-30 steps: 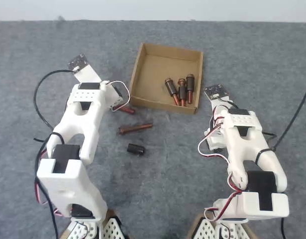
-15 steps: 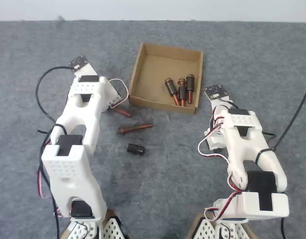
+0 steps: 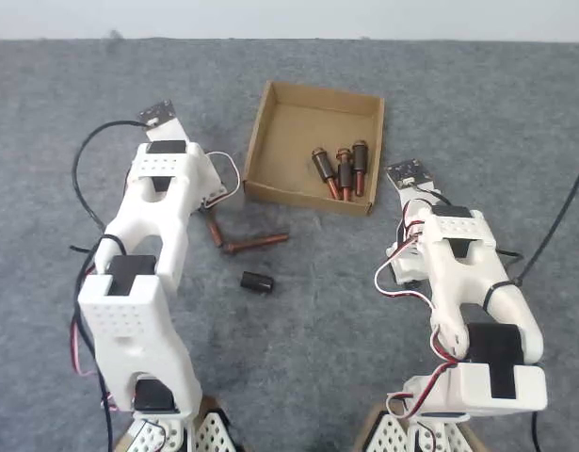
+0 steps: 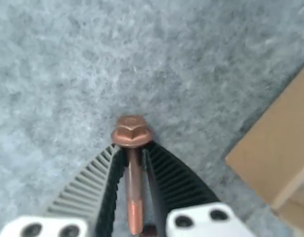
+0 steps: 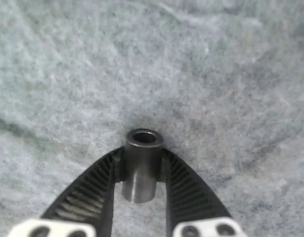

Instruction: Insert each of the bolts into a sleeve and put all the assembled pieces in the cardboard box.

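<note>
- Swung round over the past second, from lying crosswise near the box corner to pointing back toward the arm's base: held bolt [image 3: 214, 229], with the left arm shifted slightly.
- Pinching that bolt by its shank between both ribbed fingers: left end effector [image 4: 132, 147], hex head poking out past the tips, above the grey surface [image 3: 515, 113].
- Just right of it, lying flat: loose bolt [image 3: 256, 242], head end close to the held one; touching or not, cannot tell.
- A little nearer the arm bases, alone: loose sleeve [image 3: 257, 281], dark, on its side.
- Farther back, between the arms: box [image 3: 308, 196], open, with three assembled pieces [image 3: 341, 171] side by side by its near right corner.
- At right, unmoved: right end effector [image 5: 142, 153], clamped on the held sleeve [image 5: 141, 170], open bore showing beyond the tips.
</note>
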